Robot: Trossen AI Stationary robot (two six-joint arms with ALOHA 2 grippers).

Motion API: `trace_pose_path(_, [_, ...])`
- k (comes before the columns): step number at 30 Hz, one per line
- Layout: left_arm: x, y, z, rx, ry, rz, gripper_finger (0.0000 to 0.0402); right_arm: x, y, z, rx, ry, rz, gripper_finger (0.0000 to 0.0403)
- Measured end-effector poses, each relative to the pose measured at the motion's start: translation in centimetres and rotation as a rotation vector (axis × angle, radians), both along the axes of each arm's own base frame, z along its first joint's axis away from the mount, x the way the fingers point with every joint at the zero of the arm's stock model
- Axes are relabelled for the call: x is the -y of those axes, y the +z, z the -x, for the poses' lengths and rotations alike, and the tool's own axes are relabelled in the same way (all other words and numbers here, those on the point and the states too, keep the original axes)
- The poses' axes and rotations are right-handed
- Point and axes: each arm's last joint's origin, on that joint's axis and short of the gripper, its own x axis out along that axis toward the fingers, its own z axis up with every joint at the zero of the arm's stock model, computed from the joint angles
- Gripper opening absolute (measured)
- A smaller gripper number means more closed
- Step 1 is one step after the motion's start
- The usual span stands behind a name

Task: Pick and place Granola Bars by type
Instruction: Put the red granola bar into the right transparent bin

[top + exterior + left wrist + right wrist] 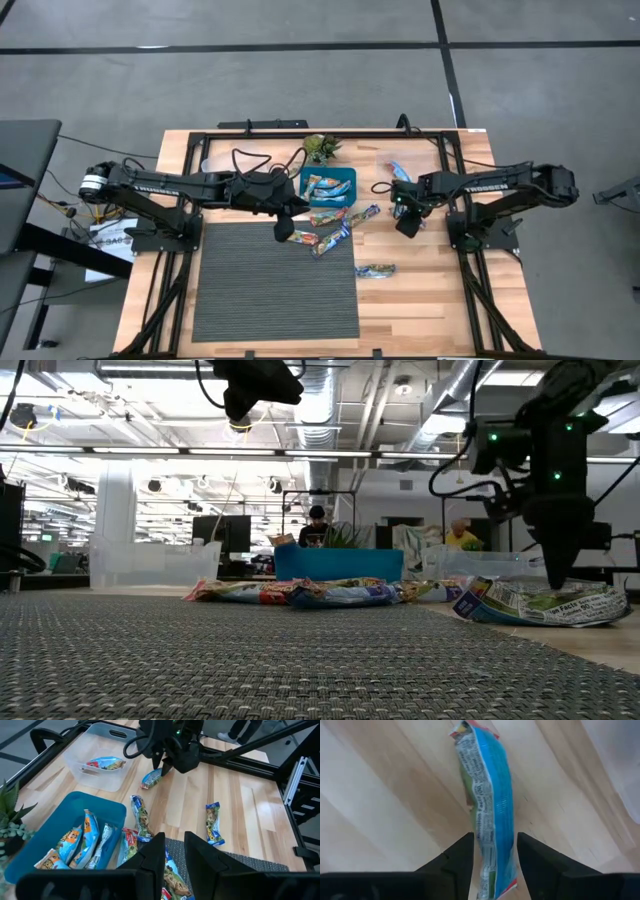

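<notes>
Three containers: one blue tray (345, 178) and two clear tubs (75, 757). Three or four Granola Bars (87, 837) in the blue, a single bar in one clear tub, one at the right gripper (495, 837), one alone on bare wood, and about four overlapping near the mat (275, 290), too tangled for a sure count. One plant figure (322, 147).

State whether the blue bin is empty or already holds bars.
Not empty. The blue bin already holds several granola bars, seen in the left wrist and high views.
</notes>
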Motion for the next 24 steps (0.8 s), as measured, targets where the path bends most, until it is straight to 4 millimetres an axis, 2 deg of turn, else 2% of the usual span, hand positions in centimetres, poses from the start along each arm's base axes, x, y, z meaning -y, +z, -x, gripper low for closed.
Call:
trace_pose_path(7, [0.0, 0.0, 0.0, 0.000, 0.001, 0.000, 0.0063, 0.2, -0.3, 0.1, 0.012, -0.045, -0.003, 0.0117])
trace_pose_path(10, [0.0, 0.0, 0.0, 0.000, 0.001, 0.000, 0.0063, 0.2, -0.3, 0.1, 0.013, -0.044, -0.003, 0.0085])
trace_pose_path(14, [0.0, 0.0, 0.0, -0.001, 0.001, 0.000, 0.0063, 0.1, -0.3, -0.1, 0.031, -0.042, -0.027, 0.0021])
trace_pose_path(16, [0.0, 0.0, 0.0, -0.001, 0.001, 0.000, 0.0063, 0.1, -0.3, -0.3, 0.061, -0.042, -0.056, 0.0009])
trace_pose_path(18, [0.0, 0.0, 0.0, -0.001, 0.001, 0.000, 0.0063, 0.0, -0.1, -0.7, 0.097, -0.055, -0.094, 0.0013])
trace_pose_path(21, [0.0, 0.0, 0.0, -0.001, 0.002, 0.000, 0.0063, 0.1, 1.0, -2.0, 0.211, -0.064, -0.143, 0.0012])
trace_pose_path(24, [0.0, 0.0, 0.0, 0.000, 0.006, 0.003, 0.0063, 0.6, 3.2, -3.9, 0.345, -0.055, -0.125, 0.0003])
